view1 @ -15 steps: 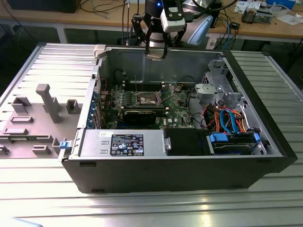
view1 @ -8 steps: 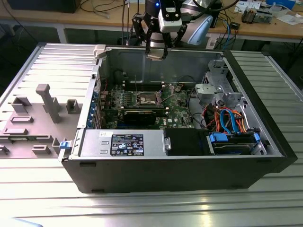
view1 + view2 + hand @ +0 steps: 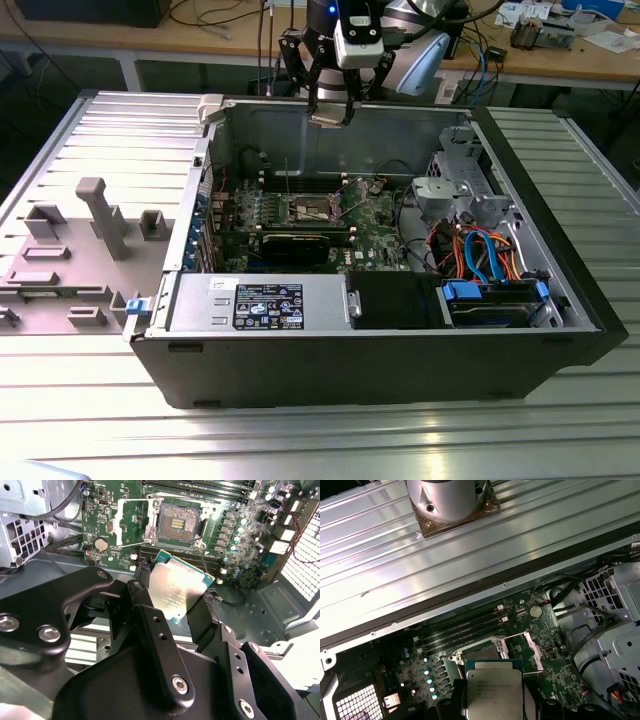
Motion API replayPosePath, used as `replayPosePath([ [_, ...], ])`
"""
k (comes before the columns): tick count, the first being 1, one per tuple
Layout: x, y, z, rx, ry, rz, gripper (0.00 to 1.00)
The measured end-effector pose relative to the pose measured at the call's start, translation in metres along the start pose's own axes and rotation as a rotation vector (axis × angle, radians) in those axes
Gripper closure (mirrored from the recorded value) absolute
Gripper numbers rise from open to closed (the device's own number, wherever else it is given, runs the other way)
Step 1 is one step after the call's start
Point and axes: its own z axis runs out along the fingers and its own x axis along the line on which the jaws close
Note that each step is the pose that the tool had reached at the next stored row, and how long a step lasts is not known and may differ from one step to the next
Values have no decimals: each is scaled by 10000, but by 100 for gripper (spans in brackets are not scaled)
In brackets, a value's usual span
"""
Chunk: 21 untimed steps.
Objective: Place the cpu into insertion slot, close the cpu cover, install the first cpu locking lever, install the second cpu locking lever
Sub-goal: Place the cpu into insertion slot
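Your gripper [image 3: 172,596] is clamped on the cpu [image 3: 176,587], with its black fingers [image 3: 139,592] pressing two opposite edges of the chip. In the exterior view you can see the gripper [image 3: 330,112] hanging over the far wall of the open computer case [image 3: 300,375], well above the green motherboard [image 3: 375,235] inside. The insertion slot [image 3: 175,522] lies bare on that board with its dark centre exposed, and the cpu is apart from it. The cpu cover [image 3: 121,524] is swung open just beside the slot, and a thin locking lever [image 3: 131,544] stands free next to it. In the first wrist view the cpu [image 3: 493,689] shows you its silver top, with the insertion slot [image 3: 481,652] just beyond it. The case sits on a ribbed metal desk [image 3: 100,410].
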Motion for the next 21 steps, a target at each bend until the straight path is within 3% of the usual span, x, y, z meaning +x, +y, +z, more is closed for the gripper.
replayPosePath([
  [6,0,0,0,-1,-6,67,46],
  [13,0,0,1,-11,-54,621,46],
  [21,2,-1,1,-12,-57,637,46],
])
